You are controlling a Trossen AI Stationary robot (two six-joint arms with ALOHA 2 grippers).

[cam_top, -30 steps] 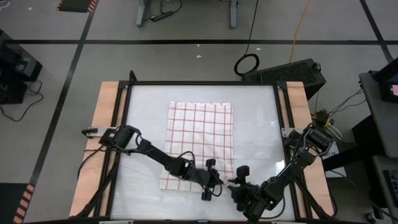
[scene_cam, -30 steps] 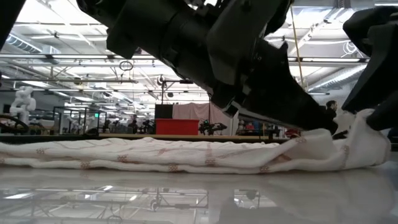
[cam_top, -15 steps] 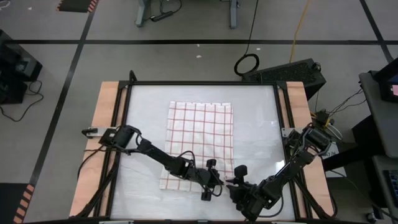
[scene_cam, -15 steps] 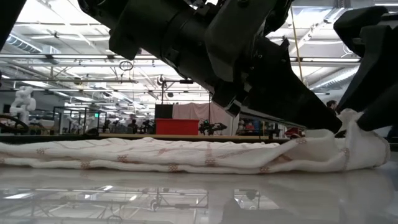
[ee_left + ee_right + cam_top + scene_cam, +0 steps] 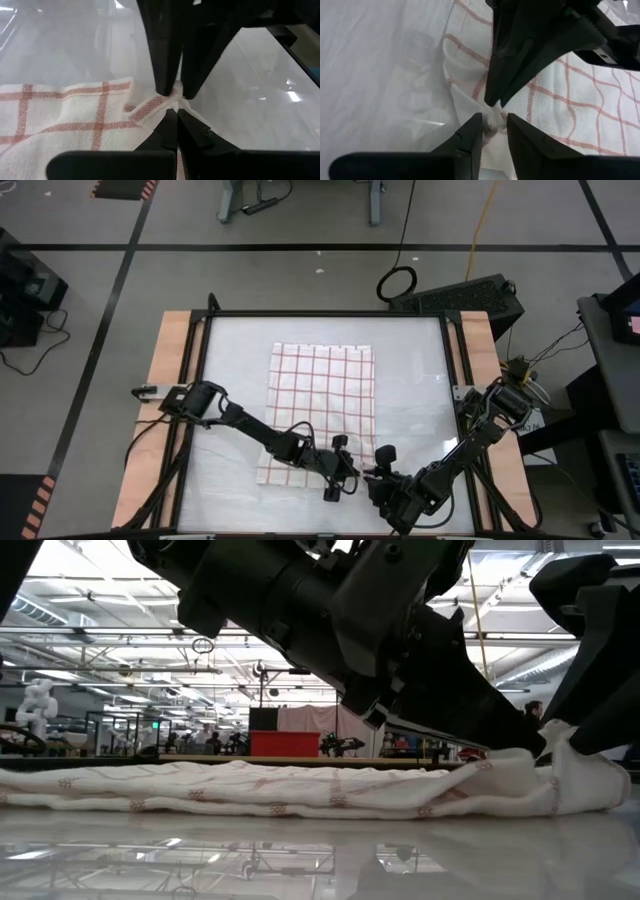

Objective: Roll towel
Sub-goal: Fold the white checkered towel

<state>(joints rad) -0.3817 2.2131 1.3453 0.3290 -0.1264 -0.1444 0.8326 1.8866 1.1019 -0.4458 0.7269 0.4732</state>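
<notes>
One towel [image 5: 323, 395], white with a grid of red-brown lines, lies flat near the middle of the tabletop [image 5: 415, 380]; its long axis runs from the far edge toward the near edge, and its near end reaches close to the near edge, roughly midway between the left and right sides; no brand, label or writing can be read on it or on my arms. At its near right corner the cloth is pinched up into a small peak, and from table height that end stands bunched above the rest, which stays low and rippled across the surface.

Both my grippers meet at that corner; my left gripper [image 5: 176, 107] comes in from the left edge, its arm lying over the near left part of the towel, and its fingers are pressed together on a twist of the corner cloth; my right gripper [image 5: 492, 120] comes in from the right edge of the worktop, its fingers [image 5: 470, 132] narrowly parted with a fold of the same corner caught between them; the two sets of fingertips sit tip to tip, almost touching.
</notes>
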